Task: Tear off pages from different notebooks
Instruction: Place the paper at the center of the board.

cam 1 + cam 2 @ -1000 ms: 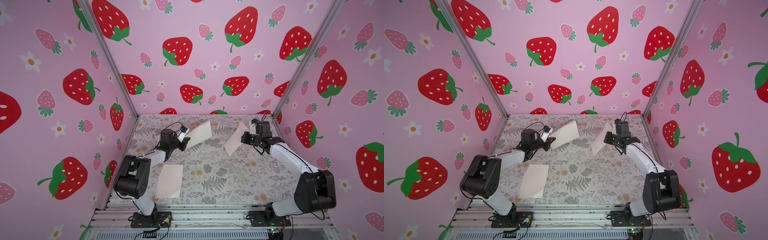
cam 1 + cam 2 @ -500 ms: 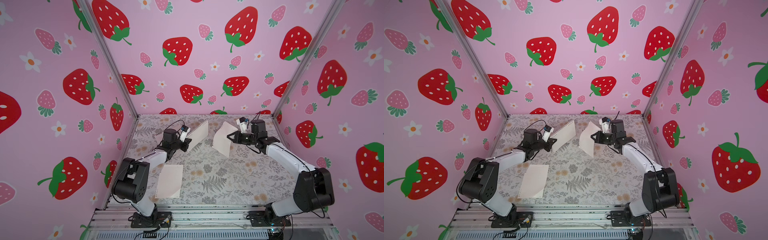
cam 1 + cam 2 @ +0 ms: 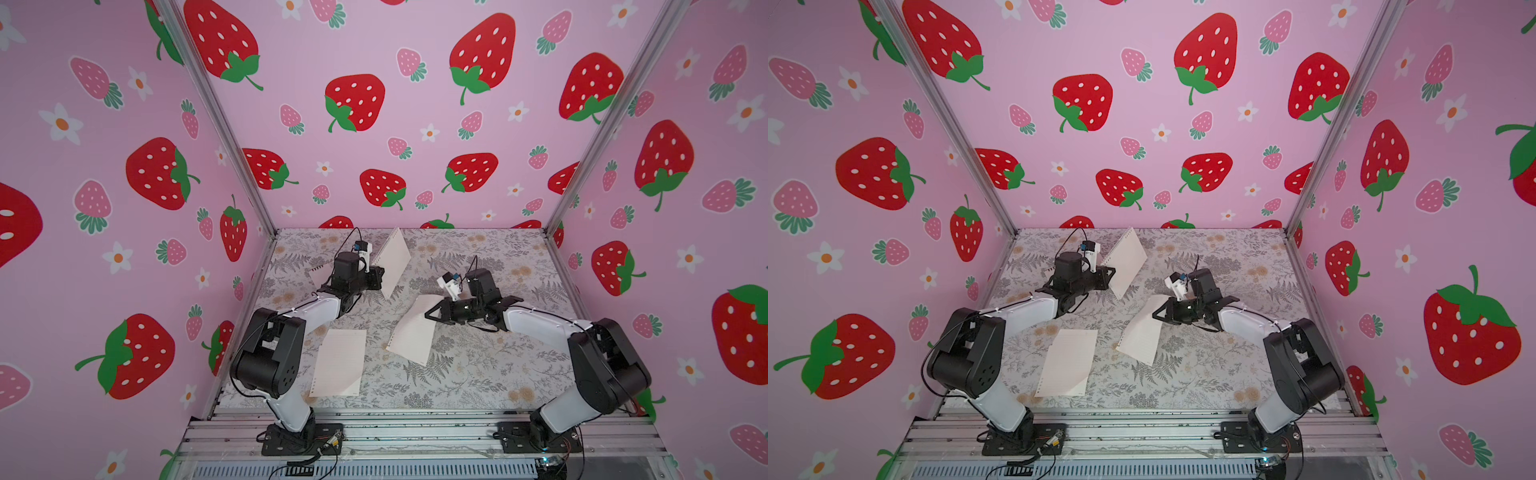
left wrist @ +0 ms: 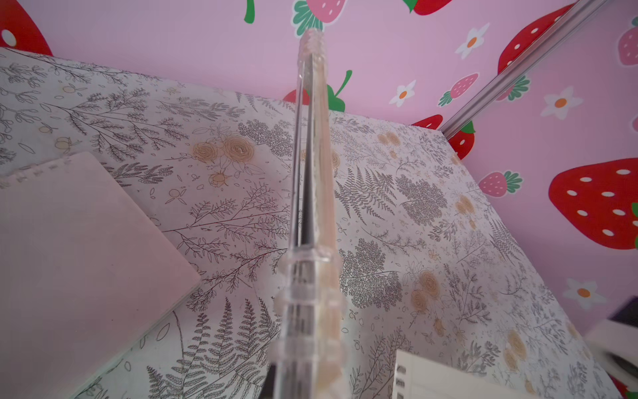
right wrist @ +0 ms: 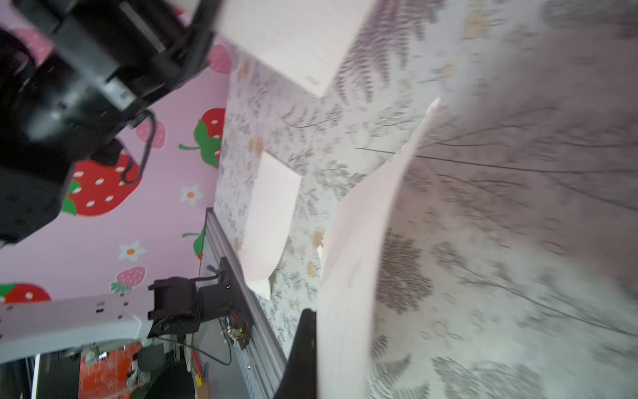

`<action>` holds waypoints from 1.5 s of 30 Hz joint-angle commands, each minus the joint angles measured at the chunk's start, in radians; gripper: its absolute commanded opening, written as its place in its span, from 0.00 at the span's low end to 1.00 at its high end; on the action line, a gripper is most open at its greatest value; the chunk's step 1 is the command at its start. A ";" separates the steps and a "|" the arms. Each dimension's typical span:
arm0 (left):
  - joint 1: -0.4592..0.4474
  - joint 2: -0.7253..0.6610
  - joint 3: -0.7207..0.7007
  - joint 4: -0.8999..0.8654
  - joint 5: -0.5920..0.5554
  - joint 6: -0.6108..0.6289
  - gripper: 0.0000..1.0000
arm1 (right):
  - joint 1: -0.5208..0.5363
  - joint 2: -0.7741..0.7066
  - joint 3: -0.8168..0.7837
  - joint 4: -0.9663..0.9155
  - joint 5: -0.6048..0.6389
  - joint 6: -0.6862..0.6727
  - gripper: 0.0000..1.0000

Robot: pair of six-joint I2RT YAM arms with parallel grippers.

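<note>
A loose page lies on the tabletop. The right end effector is clamped on a second page, and the left end effector is clamped on a raised notebook. Setting the second page down likely remains.

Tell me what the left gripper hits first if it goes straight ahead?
Likely nothing near: past the notebook in its fingers, the way looks free down to the open tabletop.
</note>
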 commanded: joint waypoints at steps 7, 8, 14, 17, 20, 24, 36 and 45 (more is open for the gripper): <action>0.039 -0.093 0.149 -0.036 -0.003 0.021 0.00 | 0.171 0.065 0.039 0.305 -0.080 0.033 0.00; 0.048 -0.099 0.150 -0.035 0.001 0.015 0.00 | 0.187 0.107 0.062 0.329 -0.095 0.050 0.00; 0.080 -0.126 0.166 -0.040 0.029 -0.003 0.00 | 0.265 0.376 0.214 0.466 -0.139 0.125 0.00; 0.082 -0.124 0.149 -0.032 0.037 -0.020 0.00 | 0.278 0.464 0.278 0.422 -0.108 0.114 0.00; 0.082 -0.107 0.117 0.008 0.061 -0.051 0.00 | 0.280 0.497 0.307 0.317 -0.038 0.075 0.00; 0.082 -0.075 0.104 0.028 0.083 -0.076 0.00 | 0.281 0.545 0.380 0.086 0.050 0.012 0.16; 0.082 -0.028 0.026 0.154 0.096 -0.192 0.00 | 0.222 0.333 0.291 -0.056 0.154 -0.122 0.83; 0.011 0.237 0.139 0.236 -0.003 -0.420 0.00 | 0.068 -0.053 0.041 -0.152 0.295 -0.191 0.88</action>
